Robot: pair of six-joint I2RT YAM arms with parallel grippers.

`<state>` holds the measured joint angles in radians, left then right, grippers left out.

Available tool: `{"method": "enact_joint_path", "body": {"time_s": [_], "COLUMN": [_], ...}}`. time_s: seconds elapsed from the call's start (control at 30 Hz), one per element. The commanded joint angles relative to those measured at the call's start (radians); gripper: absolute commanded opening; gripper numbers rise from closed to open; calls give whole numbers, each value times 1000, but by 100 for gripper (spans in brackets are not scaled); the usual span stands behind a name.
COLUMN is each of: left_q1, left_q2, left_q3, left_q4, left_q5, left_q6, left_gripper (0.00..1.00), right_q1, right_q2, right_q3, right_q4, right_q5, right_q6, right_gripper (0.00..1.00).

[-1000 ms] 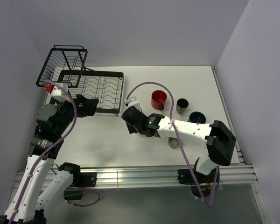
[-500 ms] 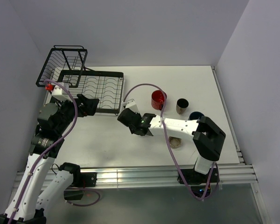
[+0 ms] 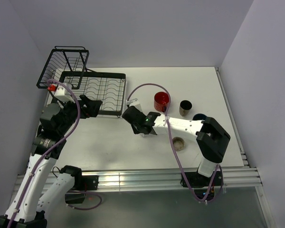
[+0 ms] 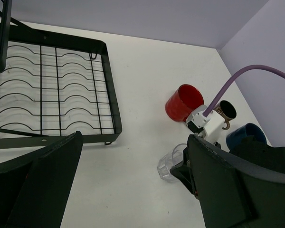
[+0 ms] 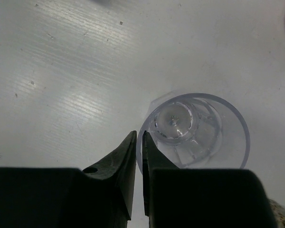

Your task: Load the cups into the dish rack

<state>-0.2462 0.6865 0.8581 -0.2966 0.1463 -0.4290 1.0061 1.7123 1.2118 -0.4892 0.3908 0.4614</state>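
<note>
My right gripper [image 3: 129,114] is shut on the rim of the clear glass [image 5: 192,130], one finger inside and one outside. The glass [image 4: 170,164] stands upright on the table, right of the dish rack [image 3: 102,92]. The red mug [image 3: 161,100], the tan cup [image 3: 185,107] and the dark blue mug [image 3: 198,118], partly hidden by the right arm, stand behind the right arm. The low beige cup [image 3: 178,143] sits nearer the front. My left gripper [image 3: 88,107] is open and empty at the rack's near edge.
The rack's taller wire basket [image 3: 64,66] stands at the far left, overhanging the table's left side. The flat slotted tray [image 4: 52,85] holds nothing. A purple cable [image 3: 147,88] loops over the right arm. Walls close the back and the right side.
My right gripper has moved down onto the clear glass. The low beige cup now shows fully. The left arm has barely shifted.
</note>
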Motion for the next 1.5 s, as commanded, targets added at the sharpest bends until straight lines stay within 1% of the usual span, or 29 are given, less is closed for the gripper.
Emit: {"method": "enact_joint_path", "body": {"time_s": [0.0, 0.03, 0.07, 0.1, 0.27, 0.4, 0.57, 0.63, 0.67, 0.7, 0.77, 0.83, 0.93, 0.97, 1.0, 1.03, 1.07, 1.13, 1.17, 1.23, 1.27, 1.3, 1.47], "left_q1": [-1, -1, -1, -1, -2, -2, -2, -2, -2, -2, -2, -2, -2, -1, -2, -2, -1, -1, -2, -1, -1, -1, -2], "left_q2": [5, 8, 15, 18, 51, 77, 134, 177, 191, 206, 248, 290, 341, 372, 383, 398, 424, 450, 481, 527, 542, 557, 643], "left_q3": [4, 4, 5, 9, 48, 87, 116, 125, 128, 128, 128, 143, 168, 183, 188, 193, 199, 209, 222, 236, 239, 243, 262], "left_q4": [33, 33, 33, 33, 8, -16, 19, 46, 65, 88, 167, 242, 310, 338, 387, 416, 444, 499, 511, 546, 565, 577, 698], "left_q5": [26, 27, 33, 35, 41, 55, 111, 162, 188, 249, 312, 398, 470, 514, 535, 555, 582, 599, 607, 613, 621, 631, 651], "left_q6": [-5, -5, -8, -8, -17, -37, -111, -154, -171, -188, -247, -302, -370, -390, -408, -442, -464, -497, -504, -519, -525, -534, -603], "left_gripper": [99, 99, 99, 99, 99, 99, 99, 99, 99, 99, 99, 99, 99, 99, 99, 99, 99, 99, 99, 99, 99, 99, 99], "right_q1": [-14, -18, -20, -21, -47, -84, -162, -213, -234, -282, -329, -386, -460, -480, -497, -514, -547, -575, -596, -615, -621, -627, -630], "right_q2": [-19, -23, -26, -31, -89, -198, -290, -330, -344, -368, -388, -401, -402, -401, -395, -392, -385, -370, -364, -341, -335, -321, -292], "right_q3": [5, 5, 8, 9, 32, 72, 132, 144, 144, 146, 158, 184, 207, 209, 207, 207, 206, 195, 190, 178, 177, 173, 157], "right_q4": [18, 18, 18, 12, -11, -55, -72, -55, -43, -16, 23, 49, 115, 139, 196, 222, 285, 357, 435, 500, 573, 598, 745], "right_q5": [-50, -61, -69, -78, -133, -161, -277, -322, -381, -424, -515, -564, -688, -726, -806, -843, -877, -975, -1007, -1084, -1099, -1113, -1176], "right_q6": [-9, -15, -15, -13, -20, -30, -36, -24, -17, 2, 20, 48, 98, 118, 155, 178, 200, 279, 308, 399, 423, 469, 572], "right_gripper": [13, 11, 2, 0, 0, 0, 0, 0, 0, 0, 0, 0, 0, 0, 0, 0, 0, 0, 0, 0, 0, 0, 0]}}
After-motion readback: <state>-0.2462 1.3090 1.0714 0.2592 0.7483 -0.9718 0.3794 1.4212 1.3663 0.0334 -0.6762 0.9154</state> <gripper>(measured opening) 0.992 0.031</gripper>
